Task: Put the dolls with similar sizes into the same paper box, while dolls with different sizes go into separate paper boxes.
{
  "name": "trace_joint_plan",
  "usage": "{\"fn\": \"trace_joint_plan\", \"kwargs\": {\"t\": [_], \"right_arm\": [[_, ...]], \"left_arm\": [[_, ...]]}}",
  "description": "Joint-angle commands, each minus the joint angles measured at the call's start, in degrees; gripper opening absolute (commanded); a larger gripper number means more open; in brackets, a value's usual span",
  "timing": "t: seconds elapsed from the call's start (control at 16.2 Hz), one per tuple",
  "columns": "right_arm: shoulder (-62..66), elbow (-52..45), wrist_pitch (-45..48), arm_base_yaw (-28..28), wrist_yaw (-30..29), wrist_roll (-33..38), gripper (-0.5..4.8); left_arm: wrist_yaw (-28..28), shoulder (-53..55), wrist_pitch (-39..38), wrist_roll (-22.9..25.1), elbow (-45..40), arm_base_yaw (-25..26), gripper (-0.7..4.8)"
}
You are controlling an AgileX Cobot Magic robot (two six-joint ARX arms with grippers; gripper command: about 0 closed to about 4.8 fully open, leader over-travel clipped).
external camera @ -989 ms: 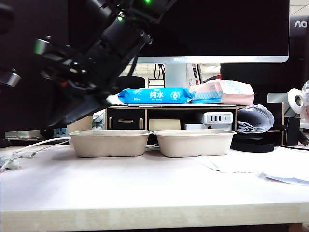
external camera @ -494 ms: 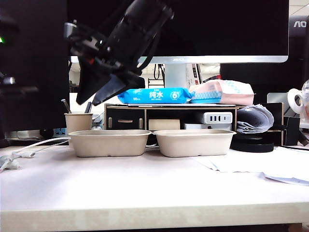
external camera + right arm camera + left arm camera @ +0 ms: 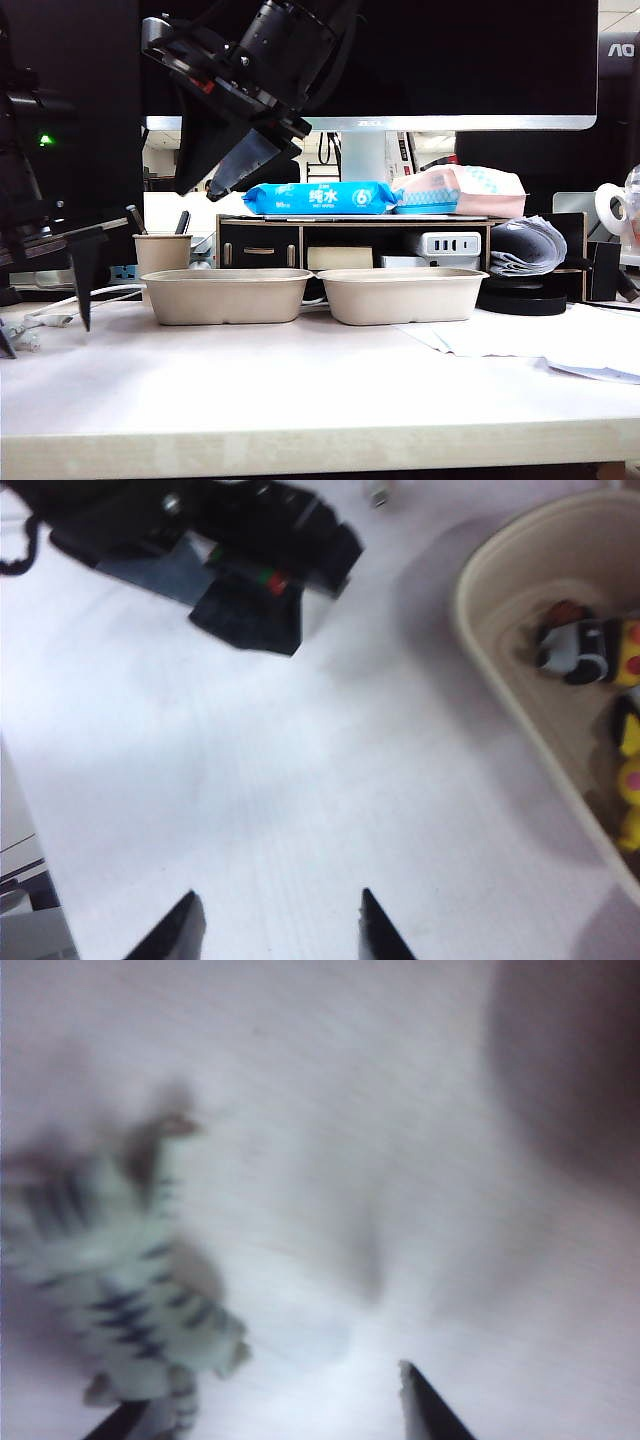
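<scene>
Table: a pale, whitish top (image 3: pixel 300 390) with a light wood front edge. Loose white papers (image 3: pixel 520 345) lie at the right, and a white cable (image 3: pixel 80 297) trails in from the left.
Left gripper: (image 3: pixel 265 1400) low over the table at the exterior view's far left edge. Its dark fingers point down and stand wide apart, with nothing clamped.
Striped doll: the small white-grey figure (image 3: pixel 130 1290) lies on the bare table, blurred. It is just beside one left fingertip and outside both boxes.
Right gripper: (image 3: pixel 280 920) high in the air, reached across above the left box and tilted down to the left. Its jaws are parted with only tabletop between them.
Paper boxes: the left tray (image 3: pixel 228 295) and the right tray (image 3: pixel 403 295) sit side by side, almost touching.
Dolls in a box: the right wrist view shows the black-white-yellow figure (image 3: pixel 590 650) and a yellow one (image 3: pixel 630 780) inside one tray. I cannot tell which tray it is.
Behind: a beige pen cup (image 3: pixel 162 253) stands just behind the left tray's left end. Next comes a dark desk shelf (image 3: pixel 350 245) bearing a blue wipes pack (image 3: pixel 320 197) and a pink pack (image 3: pixel 460 190). A large dark monitor (image 3: pixel 450 60) is at the back.
Change: a second ago the right arm hung low and hid the pen cup. It has since lifted, and the left gripper has come down into sight. The trays have not shifted.
</scene>
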Motion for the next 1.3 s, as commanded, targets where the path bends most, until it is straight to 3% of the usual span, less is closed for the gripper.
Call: {"fn": "trace_joint_plan", "kwargs": {"t": [0.06,0.68,0.99,1.3], "right_arm": [[-0.5,0.17,0.37,0.13,-0.31,-0.72,2.03],[-0.5,0.17,1.97,0.17,-0.26,-0.85,2.03],[-0.5,0.17,2.16,0.13,-0.26,-0.85,2.03],[-0.5,0.17,1.64,0.13,-0.28,-0.85,2.03]], "left_arm": [[-1.2,-1.29,-2.62,2.16,-0.35,0.04,3.04],[-15.74,-7.28,-0.59,6.14,-0.39,0.04,3.0],[-14.32,-5.86,1.01,5.86,-0.44,0.04,3.0],[-13.27,-3.74,1.44,1.18,-0.44,0.04,3.0]]}}
